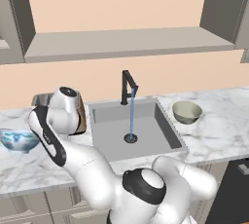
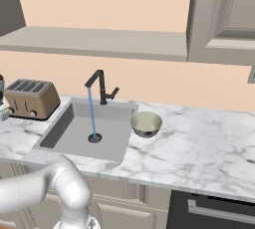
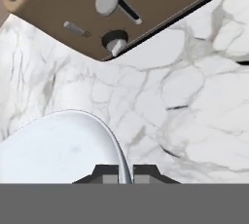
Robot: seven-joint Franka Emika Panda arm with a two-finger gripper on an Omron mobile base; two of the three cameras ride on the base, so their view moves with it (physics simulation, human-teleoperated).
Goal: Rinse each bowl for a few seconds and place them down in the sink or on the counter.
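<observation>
Two bowls wait on the marble surface [image 1: 214, 135], one each side of the sink [image 1: 133, 125], where the faucet [image 1: 128, 87] already runs. The olive bowl [image 1: 187, 112] sits just right of the basin. The blue bowl [image 1: 18, 140] sits near the toaster [image 2: 31, 98]. The pincer [image 3: 125, 172] is closed on its rim. I'd lift it level, clear of the toaster, then carry it under the stream.

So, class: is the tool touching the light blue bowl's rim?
Touching. In the hand view the tool has its two fingertips closed on either side of the light blue bowl rim, with no gap showing, above the marble counter.
</observation>
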